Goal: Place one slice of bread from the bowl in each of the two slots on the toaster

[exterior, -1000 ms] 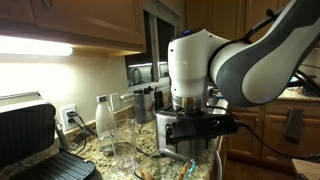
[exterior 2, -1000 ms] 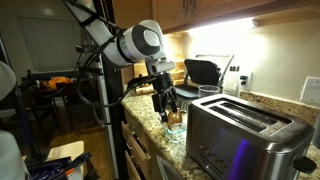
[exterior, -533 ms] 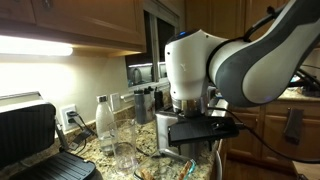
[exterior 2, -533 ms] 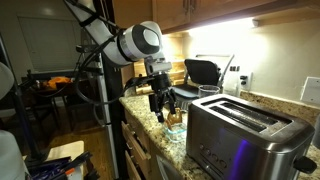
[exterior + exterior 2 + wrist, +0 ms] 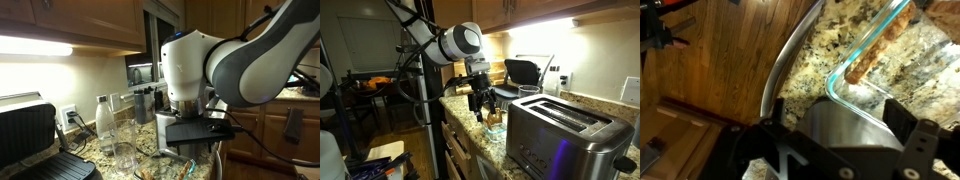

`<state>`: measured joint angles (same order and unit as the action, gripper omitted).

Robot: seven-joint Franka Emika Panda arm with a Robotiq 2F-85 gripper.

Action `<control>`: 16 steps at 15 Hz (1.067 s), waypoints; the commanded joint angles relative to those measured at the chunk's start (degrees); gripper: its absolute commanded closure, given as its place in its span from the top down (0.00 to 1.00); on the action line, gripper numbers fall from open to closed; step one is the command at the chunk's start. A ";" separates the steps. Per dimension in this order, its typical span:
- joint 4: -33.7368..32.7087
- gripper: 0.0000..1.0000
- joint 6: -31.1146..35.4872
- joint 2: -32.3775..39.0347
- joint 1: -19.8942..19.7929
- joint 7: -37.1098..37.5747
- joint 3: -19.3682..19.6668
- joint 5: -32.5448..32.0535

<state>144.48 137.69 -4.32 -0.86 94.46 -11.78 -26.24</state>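
Bread slice [image 5: 868, 58] lies tilted inside a clear glass bowl [image 5: 840, 95] in the wrist view, leaning along the bowl's wall, brown crust up. The bowl rests on a speckled granite countertop [image 5: 808, 70], whose straight edge drops away to a wooden floor [image 5: 720, 50]. The stainless toaster [image 5: 565, 132] stands on the same counter in the foreground of an exterior view, its two long slots facing up. Beyond the toaster's far end the gripper [image 5: 483, 106] hangs from the white arm [image 5: 458, 42], pointing down over the counter, above the bowl with its fingers apart from the bread. Its black fingers [image 5: 925, 150] stand spread wide at the lower corners of the wrist view, pinching nothing. Farther back from the toaster, against the wall, sits a black contact grill [image 5: 525, 72] beside a wall outlet [image 5: 560, 80], lit by a bright strip under the wooden cabinets [image 5: 535, 12]. In an exterior view from the opposite direction, the arm fills the right half, and a clear plastic bottle [image 5: 103, 120] and a drinking glass [image 5: 124, 148] stand just beside each other on the granite. The room behind the toaster's near side is dim.
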 commanded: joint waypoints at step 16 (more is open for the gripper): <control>-10.40 1.00 0.21 12.05 7.17 11.84 3.10 1.27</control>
<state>135.93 137.81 5.66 3.59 103.66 -10.63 -25.80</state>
